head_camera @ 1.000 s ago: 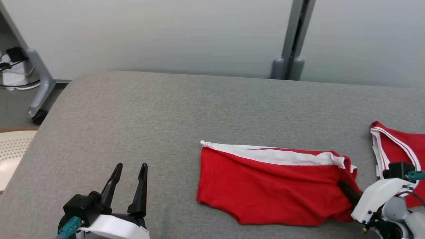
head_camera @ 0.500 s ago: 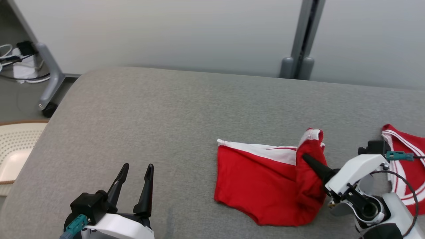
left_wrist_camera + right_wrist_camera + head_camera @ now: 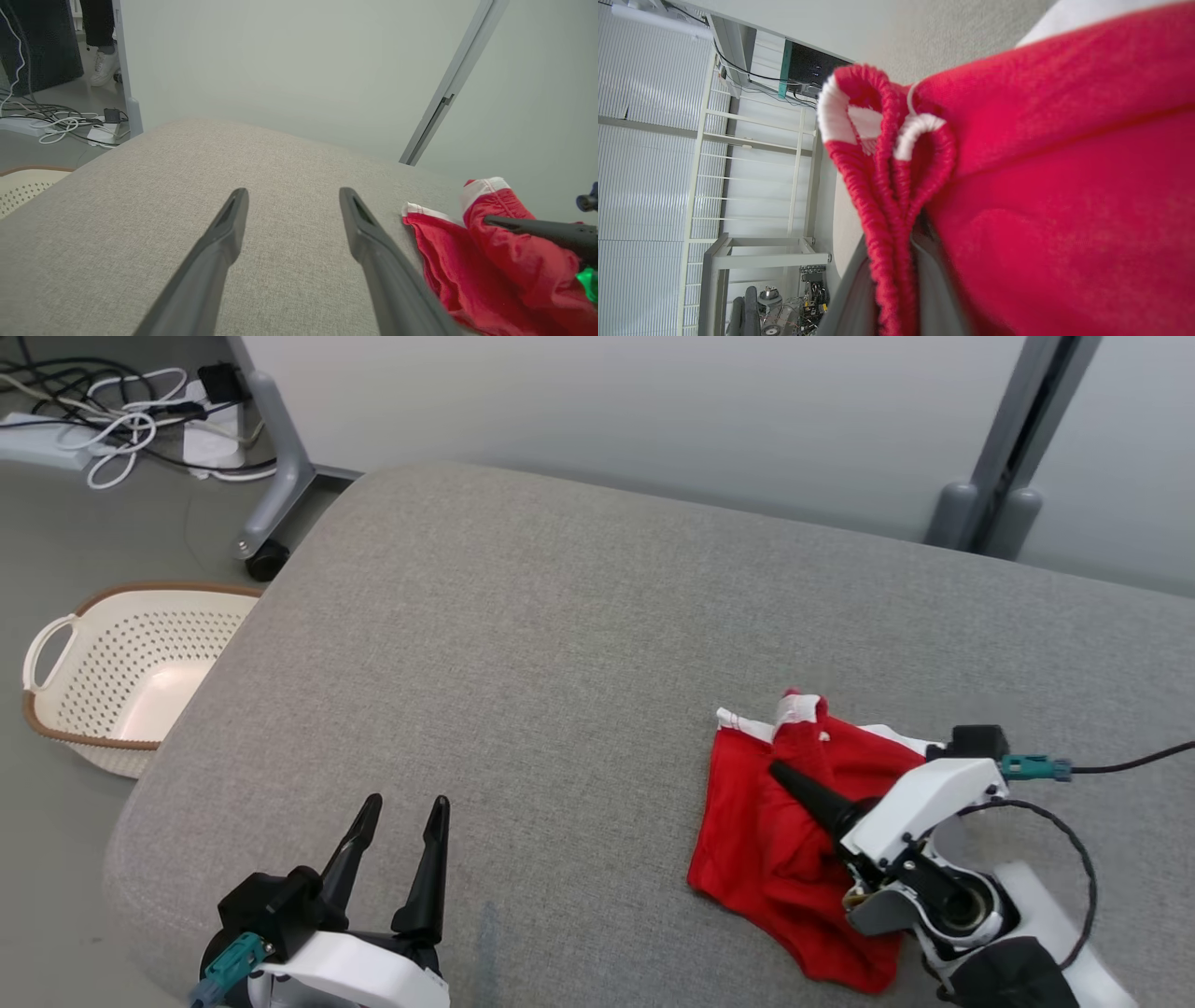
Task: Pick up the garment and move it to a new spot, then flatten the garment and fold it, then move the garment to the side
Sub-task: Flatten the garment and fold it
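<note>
The left gripper [image 3: 406, 801] is hanging wide open and empty. The right wrist view is showing the right gripper [image 3: 780, 770] pinching the waistband [image 3: 887, 186] of the garment [image 3: 747, 831].

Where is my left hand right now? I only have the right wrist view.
Observer: The left hand is open and holds nothing. It is over the bare grey cushion, to the left of the red garment.
Operator: How much of the garment is off the surface?
Observer: Little, as far as I can tell. Most of it lies bunched on the cushion, and only the waistband end rises where the right hand pinches it.
Operator: Anything off to the left I should know about?
Observer: A cream basket with a perforated wall sits on the floor past the cushion's left end.
</note>
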### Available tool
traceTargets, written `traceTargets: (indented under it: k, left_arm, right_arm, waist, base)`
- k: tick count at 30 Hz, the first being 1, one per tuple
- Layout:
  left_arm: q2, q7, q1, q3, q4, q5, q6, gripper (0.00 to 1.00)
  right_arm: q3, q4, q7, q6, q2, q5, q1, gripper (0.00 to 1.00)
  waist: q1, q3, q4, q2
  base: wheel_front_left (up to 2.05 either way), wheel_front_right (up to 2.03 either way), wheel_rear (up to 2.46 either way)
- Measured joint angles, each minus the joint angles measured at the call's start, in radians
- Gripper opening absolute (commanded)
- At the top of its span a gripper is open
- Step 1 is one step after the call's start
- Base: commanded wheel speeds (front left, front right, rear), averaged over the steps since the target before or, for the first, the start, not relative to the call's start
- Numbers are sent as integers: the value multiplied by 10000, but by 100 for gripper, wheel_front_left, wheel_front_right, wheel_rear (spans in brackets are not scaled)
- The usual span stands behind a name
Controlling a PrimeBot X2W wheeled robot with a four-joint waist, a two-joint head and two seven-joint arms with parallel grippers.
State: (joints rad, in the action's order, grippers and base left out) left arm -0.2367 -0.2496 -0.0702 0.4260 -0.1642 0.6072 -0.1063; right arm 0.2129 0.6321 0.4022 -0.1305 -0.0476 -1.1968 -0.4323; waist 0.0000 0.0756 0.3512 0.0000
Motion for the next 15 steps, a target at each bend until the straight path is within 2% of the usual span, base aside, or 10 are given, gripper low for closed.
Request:
traceTargets:
  k: [3,4,5,6,7,15]
  left_arm:
    - [27,-19,-9,-17,-56,0,10,100]
    - [40,-19,-11,-21,-75,0,12,100]
    - [48,-27,-13,-25,-98,0,12,100]
    - [52,-33,-19,-35,-115,0,15,100]
    - [52,-35,-30,-38,-130,0,42,100]
    - [27,-67,-77,-104,-178,2,40,100]
  right_arm:
    - [631,431,-384,0,13,-313,-207,0]
    - [792,644,-537,0,8,-339,-296,18]
    - [938,815,-685,0,4,-389,-383,43]
    - [1103,965,-794,0,-4,-456,-486,89]
    - [1262,1053,-874,0,-6,-545,-576,100]
    - [2075,851,-1649,0,-2,-1064,-898,100]
  waist:
    - [0,110,113,0]
    - [0,132,120,0]
    - [0,138,111,0]
    - [1,138,92,0]
    - [0,138,65,0]
    - [0,46,-453,0]
  base:
    - [0,0,0]
    - [0,0,0]
    - [0,0,0]
    - [0,0,0]
    - [0,0,0]
    - [0,0,0]
